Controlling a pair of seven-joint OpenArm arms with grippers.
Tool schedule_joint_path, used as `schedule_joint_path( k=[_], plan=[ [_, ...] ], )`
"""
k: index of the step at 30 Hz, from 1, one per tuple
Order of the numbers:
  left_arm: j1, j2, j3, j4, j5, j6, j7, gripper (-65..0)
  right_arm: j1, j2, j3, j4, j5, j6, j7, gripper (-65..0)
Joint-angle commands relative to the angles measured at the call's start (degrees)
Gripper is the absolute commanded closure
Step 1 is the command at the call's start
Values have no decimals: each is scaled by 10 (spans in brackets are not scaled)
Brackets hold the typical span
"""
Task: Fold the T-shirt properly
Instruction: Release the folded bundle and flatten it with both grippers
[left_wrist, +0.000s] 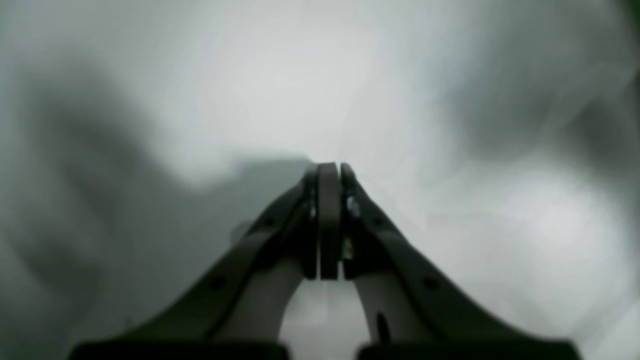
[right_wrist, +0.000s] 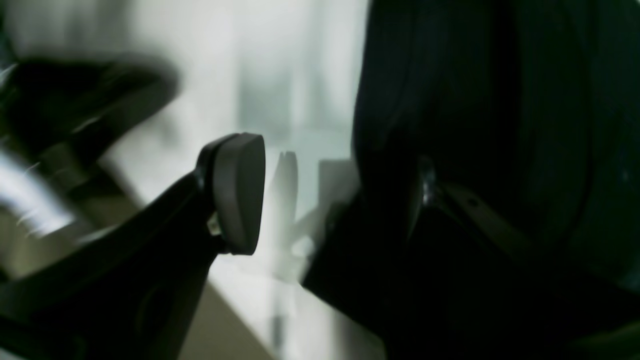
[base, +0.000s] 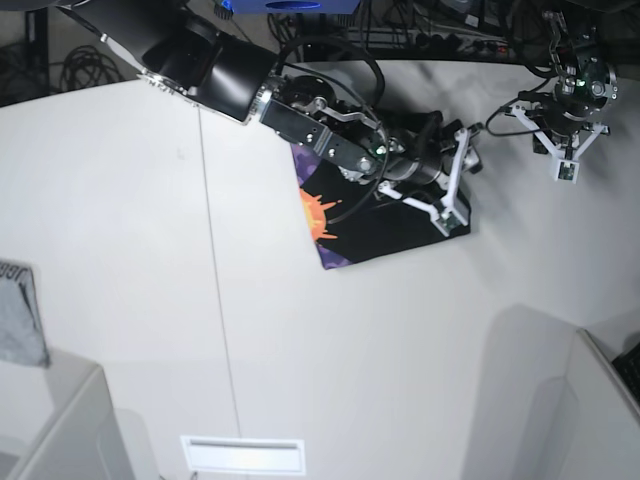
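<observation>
Right gripper (right_wrist: 320, 200): jaws spread wide, one pad (right_wrist: 239, 192) bare, the other lost against black cloth; no clear pinch.
T-shirt (base: 395, 228): folded black bundle on the white table (base: 120, 250), orange print showing, under the right arm.
Left gripper (left_wrist: 330, 172): jaws pressed together, empty, hovering apart over bare table.

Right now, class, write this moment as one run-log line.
T-shirt: folded compact, print up, on table | right gripper: open, at shirt's edge | left gripper: shut, empty, off shirt
</observation>
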Motion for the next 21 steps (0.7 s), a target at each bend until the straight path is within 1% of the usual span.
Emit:
schedule_joint_path(
  k=[1, 3, 5, 8, 12, 15, 16, 17, 18, 19, 20, 21],
  plan=[
    [0, -8, -3, 10, -2, 2, -7, 0, 18, -7, -8, 21, 3, 6, 10, -354],
    [1, -8, -3, 9, -2, 2, -7, 0, 27, -4, -17, 48, 3, 6, 10, -354],
    [1, -8, -3, 9, -2, 2, -7, 0, 27, 13, -9, 80, 3, 6, 10, -354],
    [1, -7, -3, 9, -2, 2, -7, 0, 21, 41, 21, 126, 3, 6, 4, -354],
    [1, -8, -3, 9, -2, 1, -8, 0, 4, 68, 72, 179, 3, 6, -41, -354],
    [1, -8, -3, 10, -2, -1, -8, 0, -13, 97, 112, 209, 2, 6, -61, -353],
    [1, -8, -3, 11, -2, -6, -8, 0, -20, 111, 128, 218, 2, 6, -62, -350],
    [2, -7, -3, 13, -3, -15, -7, 0, -29, 122, 143, 224, 2, 6, -62, -338],
    [7, -5, -3, 15, -3, -28, -7, 0, -40, 133, 157, 229, 2, 6, -61, -312],
    [14, 2, -3, 23, -5, -50, -8, 0, -52, 142, 177, 236, 2, 6, -61, -267],
    [20, 13, -3, 37, -16, -75, -8, 0, -66, 155, 201, 245, 2, 6, -61, -203],
    [25, 21, -3, 49, -29, -94, -7, 0, -80, 164, 225, 251, 3, 6, -61, -137]
  ],
)
